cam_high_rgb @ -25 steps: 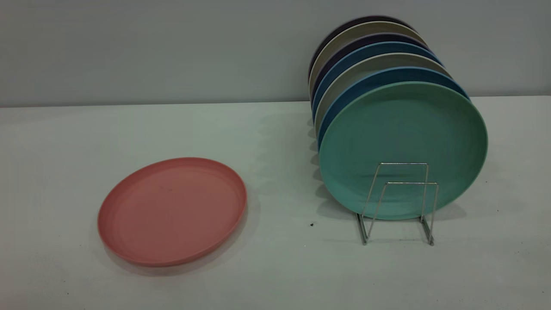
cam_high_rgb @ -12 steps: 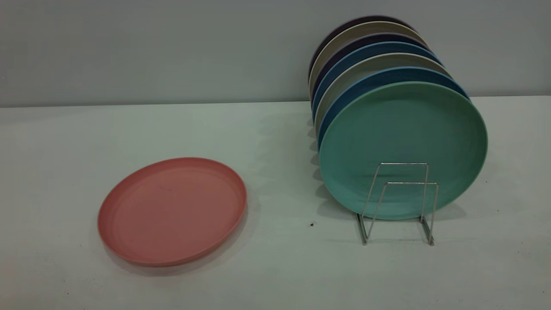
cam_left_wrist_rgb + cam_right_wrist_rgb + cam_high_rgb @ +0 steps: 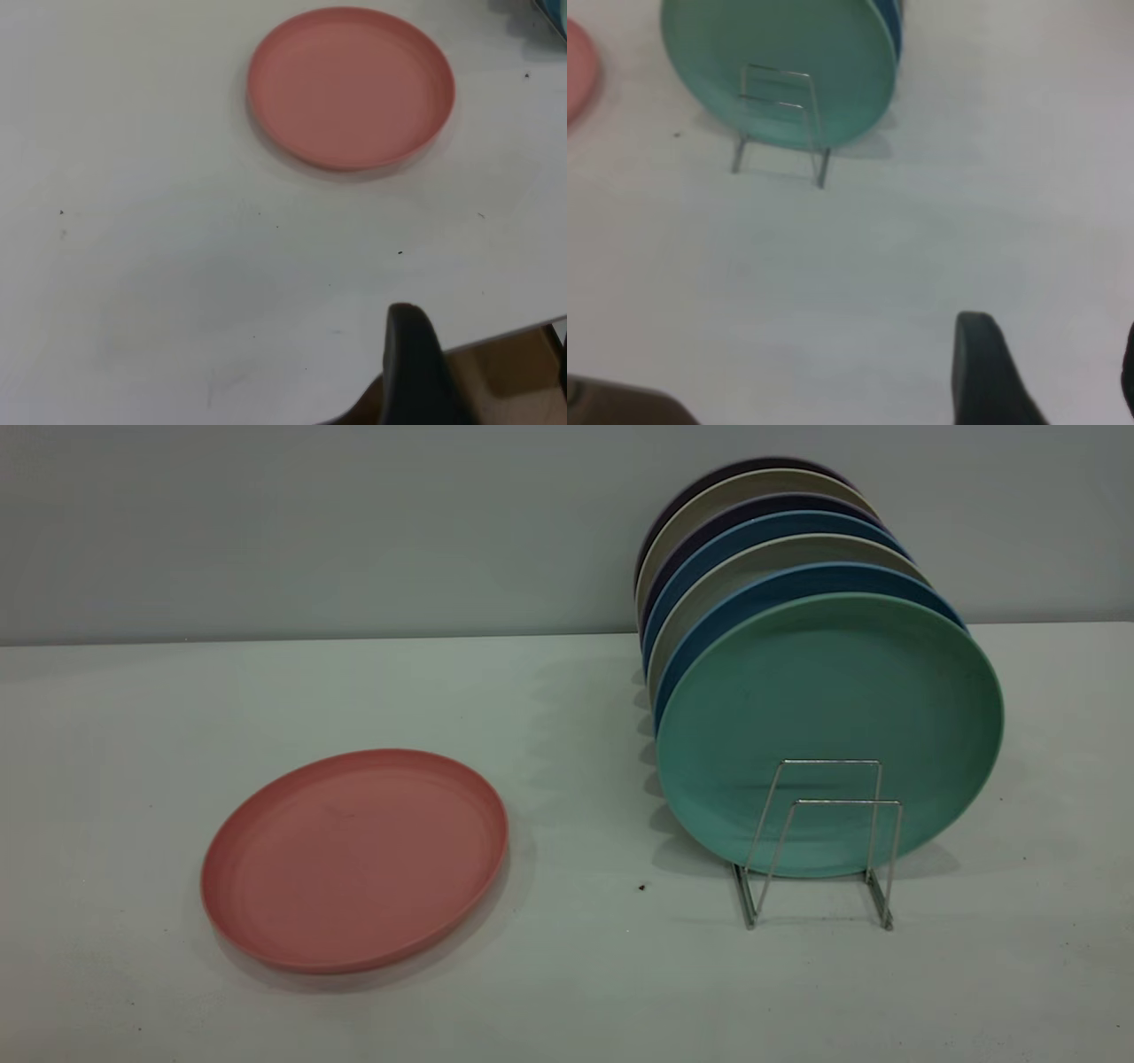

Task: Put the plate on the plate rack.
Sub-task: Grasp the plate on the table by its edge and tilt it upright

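The salmon-pink plate (image 3: 354, 859) lies flat on the white table, left of centre; it also shows in the left wrist view (image 3: 352, 86), and its rim shows in the right wrist view (image 3: 578, 71). The plate rack (image 3: 824, 841), thin silver wire, stands at the right with two free loops at its front (image 3: 780, 115). My left gripper (image 3: 485, 354) hangs open over the table's near edge, well short of the plate, holding nothing. My right gripper (image 3: 1052, 363) is open over bare table, some way before the rack. Neither gripper shows in the exterior view.
Several plates stand upright in the rack, a teal-green one (image 3: 828, 726) at the front, then blue, beige and dark ones behind. A grey wall (image 3: 310, 522) runs behind the table. The table's edge (image 3: 496, 332) lies under the left gripper.
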Robot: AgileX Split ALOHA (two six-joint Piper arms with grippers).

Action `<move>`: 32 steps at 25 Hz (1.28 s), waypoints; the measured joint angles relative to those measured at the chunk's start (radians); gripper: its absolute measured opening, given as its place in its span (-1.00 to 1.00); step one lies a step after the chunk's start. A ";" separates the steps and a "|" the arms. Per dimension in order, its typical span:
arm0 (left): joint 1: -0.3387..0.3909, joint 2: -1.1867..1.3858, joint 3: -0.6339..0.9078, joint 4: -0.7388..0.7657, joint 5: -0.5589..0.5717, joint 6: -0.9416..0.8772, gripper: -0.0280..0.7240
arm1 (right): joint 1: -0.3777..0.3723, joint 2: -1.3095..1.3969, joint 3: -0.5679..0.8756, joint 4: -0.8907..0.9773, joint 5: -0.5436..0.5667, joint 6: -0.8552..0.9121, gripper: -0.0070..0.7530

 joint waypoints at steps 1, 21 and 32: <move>0.000 0.000 0.001 0.000 0.000 0.000 0.20 | 0.000 0.000 0.000 0.005 0.000 0.000 0.03; 0.000 0.443 -0.050 -0.079 -0.124 -0.044 0.20 | 0.000 0.314 -0.055 0.193 -0.262 0.001 0.03; 0.000 1.134 -0.267 -0.214 -0.379 0.152 0.18 | 0.000 0.778 -0.055 0.266 -0.513 -0.179 0.03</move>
